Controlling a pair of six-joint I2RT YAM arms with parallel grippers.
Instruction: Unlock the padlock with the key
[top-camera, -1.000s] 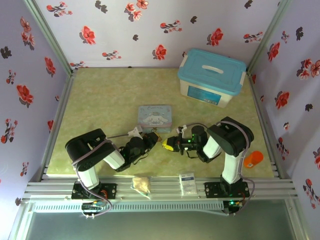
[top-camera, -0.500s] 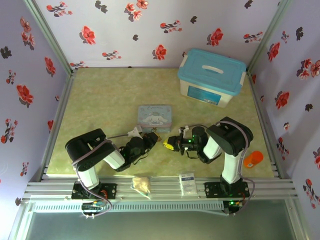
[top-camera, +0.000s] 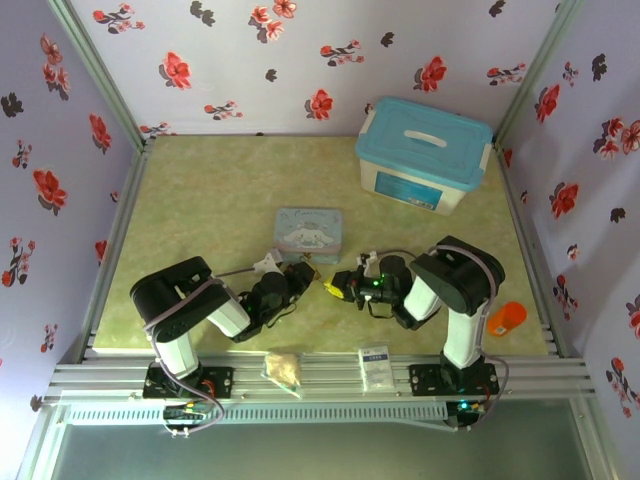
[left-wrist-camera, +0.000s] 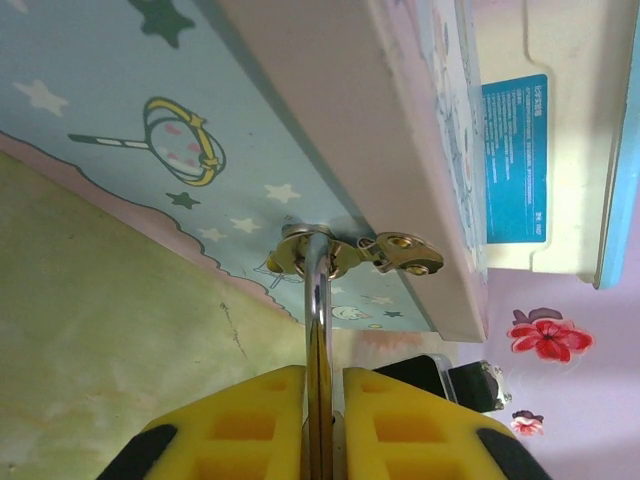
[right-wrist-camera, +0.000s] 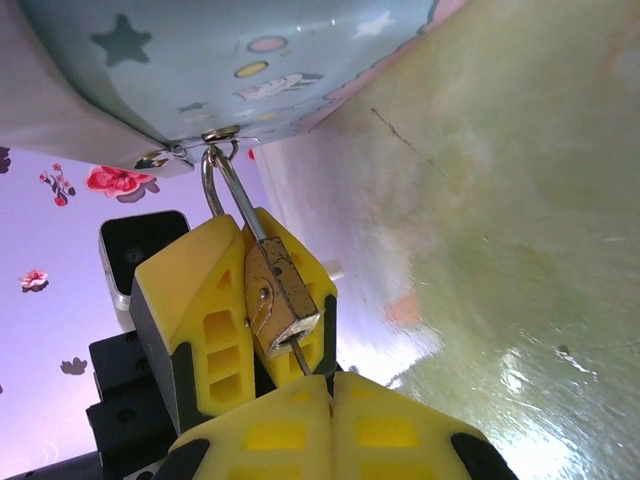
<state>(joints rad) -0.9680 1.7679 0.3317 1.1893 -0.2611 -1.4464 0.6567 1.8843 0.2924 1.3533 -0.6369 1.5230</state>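
While left end effector (left-wrist-camera: 320, 385) grips padlock (right-wrist-camera: 283, 295) hooked on tin (top-camera: 309, 232) latch, right end effector (right-wrist-camera: 331, 388) clenched on key (right-wrist-camera: 298, 356) at keyhole

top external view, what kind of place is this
Probably a small robot test booth, not a home: flowered panel walls box in a green tabletop, an aluminium rail carries the arm bases, and props like a lidded storage box and cartoon tin sit out.

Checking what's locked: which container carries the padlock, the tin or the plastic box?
The small light-blue cartoon tin: the brass-gold padlock is hooked through its clasp. The white plastic box with the blue lid stands apart.
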